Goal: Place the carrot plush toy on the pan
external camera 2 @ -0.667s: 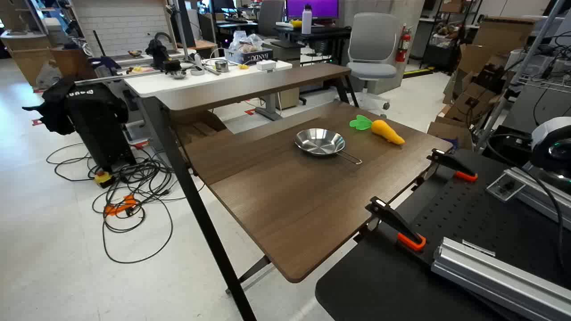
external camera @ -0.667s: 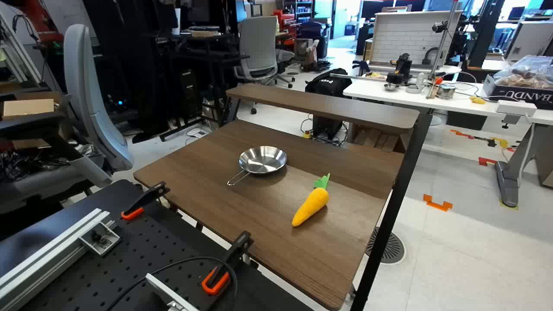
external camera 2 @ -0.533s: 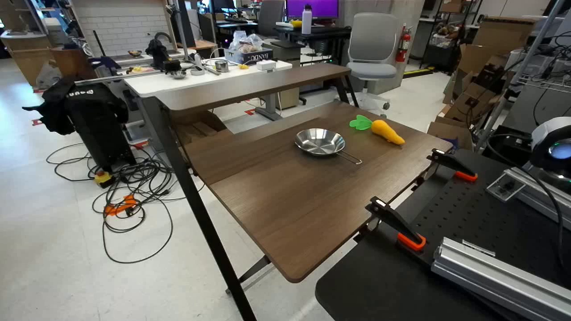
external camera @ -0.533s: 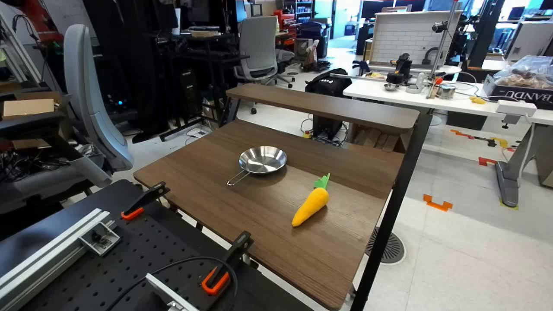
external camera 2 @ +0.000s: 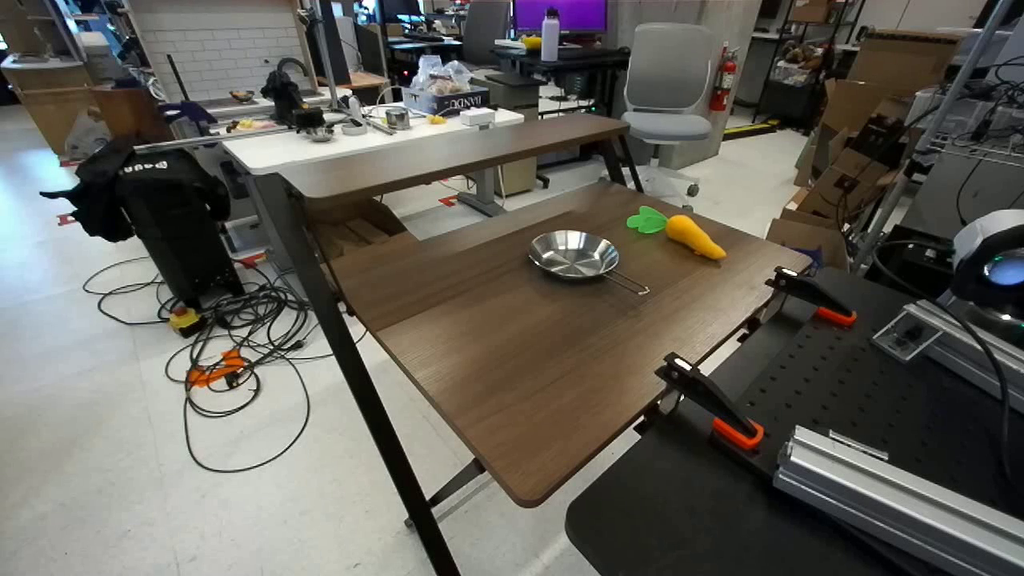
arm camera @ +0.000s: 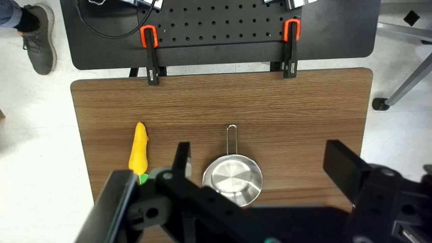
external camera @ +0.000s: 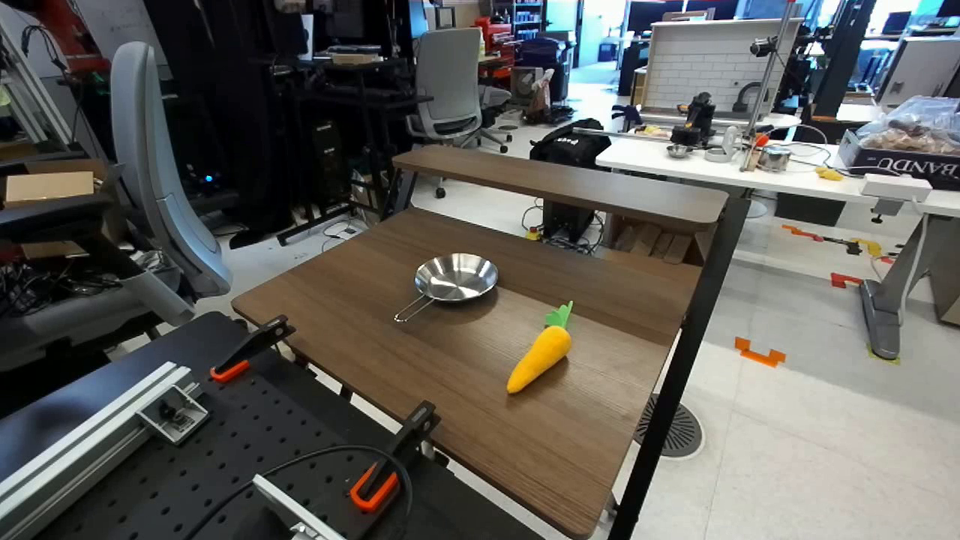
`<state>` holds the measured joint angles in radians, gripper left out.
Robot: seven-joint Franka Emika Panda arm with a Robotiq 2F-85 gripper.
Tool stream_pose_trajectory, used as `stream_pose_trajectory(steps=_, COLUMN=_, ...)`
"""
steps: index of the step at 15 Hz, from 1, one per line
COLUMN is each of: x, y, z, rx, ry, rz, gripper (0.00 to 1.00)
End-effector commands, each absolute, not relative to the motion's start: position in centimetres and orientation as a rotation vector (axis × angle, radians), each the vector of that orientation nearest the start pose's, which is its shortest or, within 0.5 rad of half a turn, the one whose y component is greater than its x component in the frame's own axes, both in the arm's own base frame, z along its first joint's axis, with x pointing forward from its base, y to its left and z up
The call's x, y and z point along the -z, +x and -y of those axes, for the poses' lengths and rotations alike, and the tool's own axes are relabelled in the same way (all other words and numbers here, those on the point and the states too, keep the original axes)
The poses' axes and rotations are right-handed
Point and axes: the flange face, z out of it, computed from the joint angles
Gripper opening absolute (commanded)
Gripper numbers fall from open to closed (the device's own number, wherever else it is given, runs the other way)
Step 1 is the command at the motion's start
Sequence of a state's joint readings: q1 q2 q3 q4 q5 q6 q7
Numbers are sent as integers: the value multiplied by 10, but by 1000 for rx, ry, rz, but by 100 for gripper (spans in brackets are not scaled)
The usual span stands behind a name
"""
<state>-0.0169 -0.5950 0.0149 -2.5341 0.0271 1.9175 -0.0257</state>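
Observation:
The carrot plush toy (external camera: 541, 358), yellow-orange with a green leafy tip, lies on its side on the brown table (external camera: 352, 337). It also shows in an exterior view (external camera 2: 694, 236) and at the left of the wrist view (arm camera: 138, 152), its leaf partly hidden by my gripper. The shiny silver pan (external camera: 456, 277) stands upright on the table beside the carrot, apart from it; it also shows in an exterior view (external camera 2: 574, 254). In the wrist view the pan (arm camera: 233, 179) lies below the open, empty gripper (arm camera: 261, 158), between its fingers. The gripper is out of both exterior views.
A raised brown shelf (external camera: 562, 178) runs along the table's far edge. Two black clamps with orange handles (external camera: 397, 457) (external camera: 251, 349) hold the near edge beside a black perforated platform (external camera: 270, 435). A person's shoe (arm camera: 38, 40) shows in the wrist view's corner.
The carrot and pan have not moved. In an exterior view, the round part at the right edge has turned from dark to bluish-white.

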Motion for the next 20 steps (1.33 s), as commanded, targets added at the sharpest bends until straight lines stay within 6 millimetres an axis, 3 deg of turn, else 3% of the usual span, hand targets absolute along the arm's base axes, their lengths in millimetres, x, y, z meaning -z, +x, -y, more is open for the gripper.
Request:
stream_pose_trajectory(steps=1, x=-456, y=365, z=6, rx=-33, ry=-3128, rz=1, gripper=100)
stream_pose_trajectory(steps=5, x=-428, y=369, z=19, rx=-8, ry=-3141, rz=-24, gripper=100)
stream_pose_trajectory(steps=10, x=-379, y=383, z=51, rx=33, ry=-3165, rz=-99, gripper=100)
stream_pose_trajectory(steps=15, x=-332, y=408, z=94, rx=131, ry=-3181, rz=-203, gripper=100)
stream_pose_trajectory(steps=20, x=-288, y=435, z=119, rx=268, ry=-3187, rz=-262, gripper=100)
